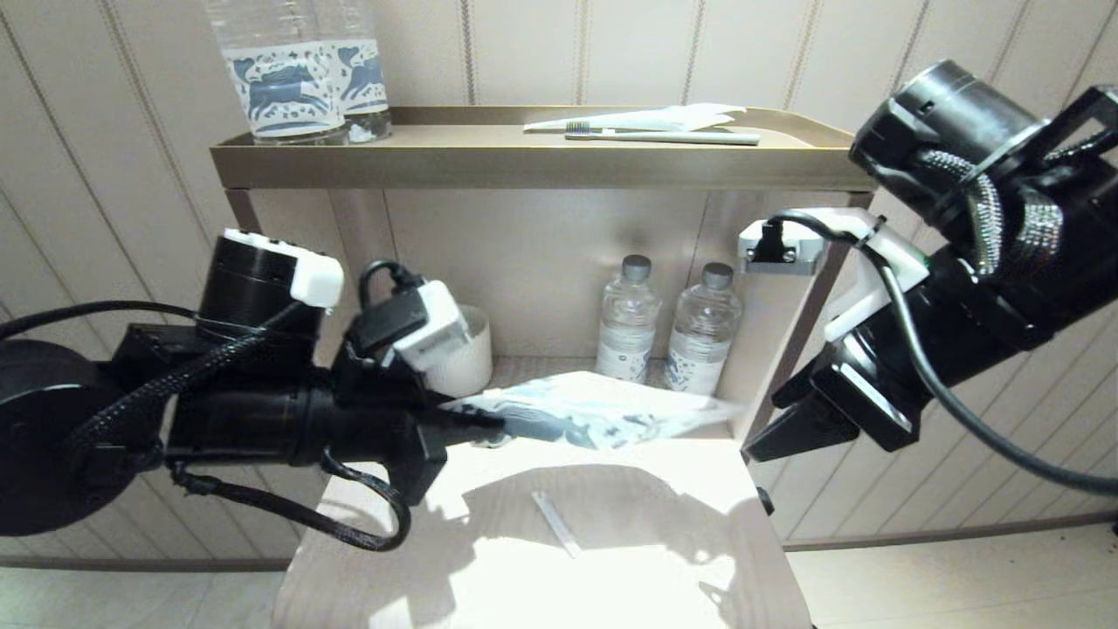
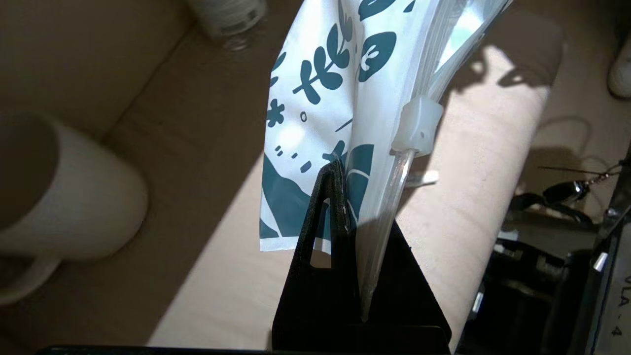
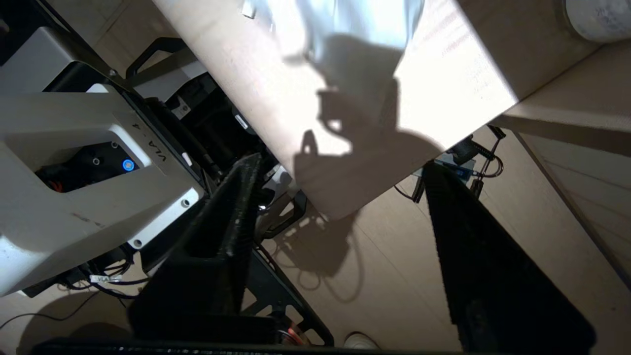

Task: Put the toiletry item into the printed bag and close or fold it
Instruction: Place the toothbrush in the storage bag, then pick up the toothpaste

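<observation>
The printed bag, whitish with blue-grey prints, hangs flat above the back of the pale table. My left gripper is shut on its near end. In the left wrist view the black fingers pinch the printed bag beside its zip slider. I cannot tell what is inside the bag. A toothbrush lies on the top shelf next to a white wrapper. My right gripper hovers open and empty off the table's right edge, just past the bag's far end. It is the open gripper in the right wrist view, over the floor.
A white cup and two small water bottles stand in the niche behind the bag. Two large bottles with blue labels stand on the top shelf. A thin pale strip lies on the table.
</observation>
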{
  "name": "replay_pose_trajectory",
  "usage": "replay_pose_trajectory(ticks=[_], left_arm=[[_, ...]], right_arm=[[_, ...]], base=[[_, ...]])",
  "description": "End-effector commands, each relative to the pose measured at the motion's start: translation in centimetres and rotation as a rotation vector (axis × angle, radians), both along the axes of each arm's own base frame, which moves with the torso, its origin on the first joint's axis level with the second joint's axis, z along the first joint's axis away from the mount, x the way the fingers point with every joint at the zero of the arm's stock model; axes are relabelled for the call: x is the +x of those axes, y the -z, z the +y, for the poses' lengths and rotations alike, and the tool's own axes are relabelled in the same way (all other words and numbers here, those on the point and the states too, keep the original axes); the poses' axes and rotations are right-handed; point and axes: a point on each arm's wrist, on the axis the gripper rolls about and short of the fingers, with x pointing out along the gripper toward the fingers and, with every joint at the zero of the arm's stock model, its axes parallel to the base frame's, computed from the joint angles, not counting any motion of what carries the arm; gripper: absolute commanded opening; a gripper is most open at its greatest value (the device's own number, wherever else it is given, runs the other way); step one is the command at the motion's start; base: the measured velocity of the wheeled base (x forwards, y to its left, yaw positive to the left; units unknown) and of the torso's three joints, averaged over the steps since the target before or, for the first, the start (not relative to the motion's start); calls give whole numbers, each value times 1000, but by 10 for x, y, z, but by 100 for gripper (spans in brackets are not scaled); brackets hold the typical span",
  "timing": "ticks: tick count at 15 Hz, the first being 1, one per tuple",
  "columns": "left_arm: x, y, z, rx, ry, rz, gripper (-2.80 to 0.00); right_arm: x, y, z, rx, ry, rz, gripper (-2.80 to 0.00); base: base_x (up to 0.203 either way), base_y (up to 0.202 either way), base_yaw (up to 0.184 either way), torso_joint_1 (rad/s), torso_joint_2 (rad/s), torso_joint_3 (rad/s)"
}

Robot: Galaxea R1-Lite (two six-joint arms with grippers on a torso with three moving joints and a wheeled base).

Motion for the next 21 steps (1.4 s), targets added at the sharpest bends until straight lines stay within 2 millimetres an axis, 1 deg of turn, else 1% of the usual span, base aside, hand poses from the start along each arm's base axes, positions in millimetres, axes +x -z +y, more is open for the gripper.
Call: replay_pose_trajectory(ticks=[1,3,5,7,8,9,12,15,17,20,21], left_arm=[[-2,-10,28,-30,-93,-16,-280],[-2,-6,54,-29,-189,1,-280],[-7,-5,74,-41,-270,14,-280],[-15,-6,89,-80,-348,39,-280],[-20,-6,93,-93,-370,48,-280],[-25,-4,97,-100,-387,60,-280],[-36,2,102,-131,-435,112,-280],[-34,3,105,-146,-508,139,-280],[-35,2,106,-170,-527,161,-280],[-36,5,106,-170,-563,184,-280],[-36,5,106,-177,-570,188,-280]], right_arm=[[-7,-3,-5,5,6,-1,-280],[-10,-2,-7,10,17,11,-280],[-10,-1,-5,28,60,43,-280],[-1,8,3,34,106,102,-280],[5,15,11,29,117,133,-280],[6,20,24,24,103,160,-280],[18,36,49,12,106,211,-280],[34,43,75,24,95,211,-280],[34,50,98,19,66,205,-280],[39,71,122,-57,74,159,-280],[42,81,130,-96,86,142,-280]], base=[[0,0,0,0,0,0],[0,0,0,0,0,0],[0,0,0,0,0,0],[0,0,0,0,0,0],[0,0,0,0,0,0],[0,0,0,0,0,0],[0,0,0,0,0,0],[0,0,0,0,0,0],[0,0,0,0,0,0],[0,0,0,0,0,0],[0,0,0,0,0,0]])
